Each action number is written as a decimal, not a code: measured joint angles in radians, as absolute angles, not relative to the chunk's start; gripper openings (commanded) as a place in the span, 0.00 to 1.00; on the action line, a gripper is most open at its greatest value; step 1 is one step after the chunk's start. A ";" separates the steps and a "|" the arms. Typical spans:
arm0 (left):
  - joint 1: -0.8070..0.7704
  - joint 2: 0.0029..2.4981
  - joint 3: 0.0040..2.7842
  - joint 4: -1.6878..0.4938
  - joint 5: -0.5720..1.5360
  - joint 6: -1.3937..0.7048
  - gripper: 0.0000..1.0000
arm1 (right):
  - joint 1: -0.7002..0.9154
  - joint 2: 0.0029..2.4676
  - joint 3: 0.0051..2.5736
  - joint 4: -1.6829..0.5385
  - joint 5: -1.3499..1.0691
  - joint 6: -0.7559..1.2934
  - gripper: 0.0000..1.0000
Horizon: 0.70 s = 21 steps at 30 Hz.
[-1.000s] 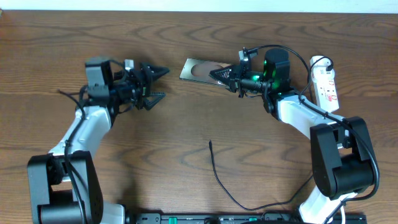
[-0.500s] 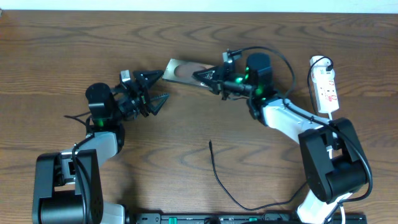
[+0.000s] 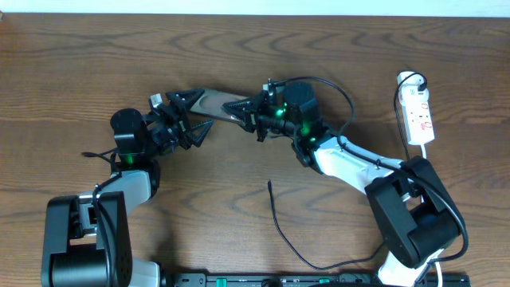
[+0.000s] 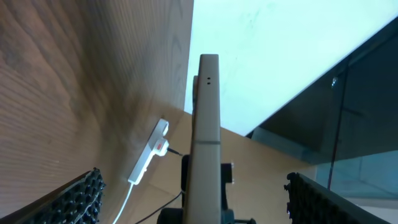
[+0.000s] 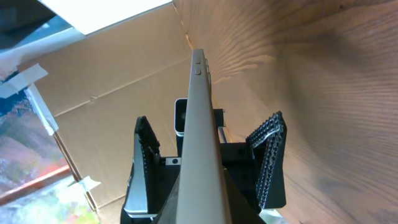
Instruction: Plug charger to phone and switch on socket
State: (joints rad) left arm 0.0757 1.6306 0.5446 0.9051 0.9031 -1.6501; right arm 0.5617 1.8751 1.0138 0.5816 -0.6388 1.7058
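Phone (image 3: 211, 102): near the far-middle of the table (image 3: 96, 56), clamped at its right end by the right gripper (image 3: 237, 108), whose fingers are closed tight on it. Overhead shows only a narrow strip of its brown-grey face, so it sits tilted. Both wrist views show it edge-on (image 4: 206, 124) (image 5: 200, 137).

Left gripper (image 3: 199, 109): jaws spread wide, 1 finger on each side of the phone's left end. In the left wrist view both fingers (image 4: 79, 198) stand well apart from the phone, with a clear gap on each side and no contact. The right wrist view shows the same 2 fingers (image 5: 271, 149) flanking the slab from beyond it.

Charger (image 3: 280, 231): lies loose on the table near the front-middle, with its plug tip pointing toward the far edge, well apart from the phone and from both grippers.

Socket (image 3: 418, 115): flat at the far right with a black cord (image 3: 408, 80) looped at its far end. The black cord is plugged into it. The position of its switches cannot be told
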 measured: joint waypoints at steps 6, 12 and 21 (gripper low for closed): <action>0.076 1.631 0.545 0.905 0.886 -1.654 0.91 | 0.585 1.875 1.014 0.582 -0.600 1.717 0.01; 0.076 1.631 0.545 0.905 0.883 -1.658 0.79 | 0.633 1.875 1.014 0.581 -0.558 1.717 0.01; 0.076 1.631 0.545 0.907 0.884 -1.662 0.33 | 0.651 1.875 1.014 0.580 -0.529 1.716 0.01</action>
